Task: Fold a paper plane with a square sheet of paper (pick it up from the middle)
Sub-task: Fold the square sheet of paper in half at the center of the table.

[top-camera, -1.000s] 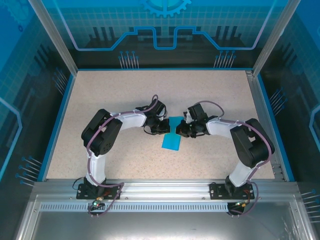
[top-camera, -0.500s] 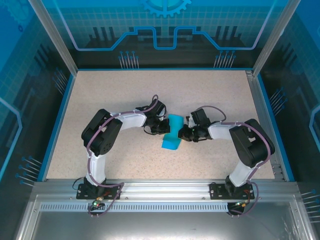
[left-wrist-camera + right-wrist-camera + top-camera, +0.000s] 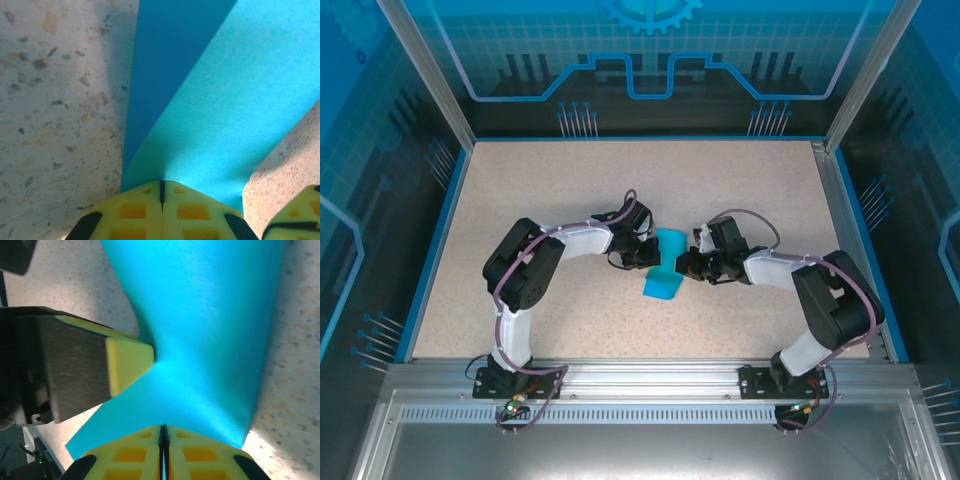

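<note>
The square sheet of paper [image 3: 663,280] bows up mid-table [image 3: 560,190]. The left pincer [image 3: 646,255] pinches its left edge and the right pincer [image 3: 686,265] is slightly open at its right edge.

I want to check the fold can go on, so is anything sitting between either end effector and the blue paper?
Nothing visible is in the way. The left end effector is shut on the blue paper, and the right end effector is slightly open at the opposite side.
</note>
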Action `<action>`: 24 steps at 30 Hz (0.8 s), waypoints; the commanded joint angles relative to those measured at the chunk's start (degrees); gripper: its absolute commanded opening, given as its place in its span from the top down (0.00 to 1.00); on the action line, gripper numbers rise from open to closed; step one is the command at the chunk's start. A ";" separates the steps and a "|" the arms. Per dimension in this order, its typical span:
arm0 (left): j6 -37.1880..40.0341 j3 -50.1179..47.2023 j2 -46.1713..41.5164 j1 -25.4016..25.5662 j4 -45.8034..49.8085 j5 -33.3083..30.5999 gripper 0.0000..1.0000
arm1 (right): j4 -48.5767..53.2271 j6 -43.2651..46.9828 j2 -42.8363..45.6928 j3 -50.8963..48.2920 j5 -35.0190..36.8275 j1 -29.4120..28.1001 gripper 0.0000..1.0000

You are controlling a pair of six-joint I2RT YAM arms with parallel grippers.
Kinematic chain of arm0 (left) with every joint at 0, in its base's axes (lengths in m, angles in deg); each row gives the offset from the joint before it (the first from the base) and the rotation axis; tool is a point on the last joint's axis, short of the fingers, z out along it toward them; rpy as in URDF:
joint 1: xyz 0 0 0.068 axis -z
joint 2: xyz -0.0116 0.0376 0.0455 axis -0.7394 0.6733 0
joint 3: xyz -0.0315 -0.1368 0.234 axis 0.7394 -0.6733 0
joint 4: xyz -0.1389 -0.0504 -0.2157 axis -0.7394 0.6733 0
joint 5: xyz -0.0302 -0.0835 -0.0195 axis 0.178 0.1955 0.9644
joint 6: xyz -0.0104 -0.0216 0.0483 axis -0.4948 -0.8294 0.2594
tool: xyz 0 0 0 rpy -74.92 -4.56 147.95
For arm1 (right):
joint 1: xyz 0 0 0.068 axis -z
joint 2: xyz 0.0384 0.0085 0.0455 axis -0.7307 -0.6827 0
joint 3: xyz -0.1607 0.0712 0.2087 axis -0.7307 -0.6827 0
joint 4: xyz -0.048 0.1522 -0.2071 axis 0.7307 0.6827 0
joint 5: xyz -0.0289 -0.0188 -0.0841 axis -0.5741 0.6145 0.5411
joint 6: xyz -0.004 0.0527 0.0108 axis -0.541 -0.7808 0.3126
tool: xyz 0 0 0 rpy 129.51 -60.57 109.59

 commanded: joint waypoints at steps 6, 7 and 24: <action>1.20 -1.16 2.09 0.42 1.91 -1.43 1.00 | -1.96 -0.27 -4.96 -2.79 -0.85 -0.91 0.89; 1.23 -1.27 2.08 0.42 1.91 -1.36 1.00 | -2.16 -0.13 -5.37 -3.25 -0.57 -0.95 0.89; 1.21 -1.07 2.18 0.39 1.96 -1.30 1.00 | -3.10 -0.79 0.41 -4.45 -1.66 -3.51 0.88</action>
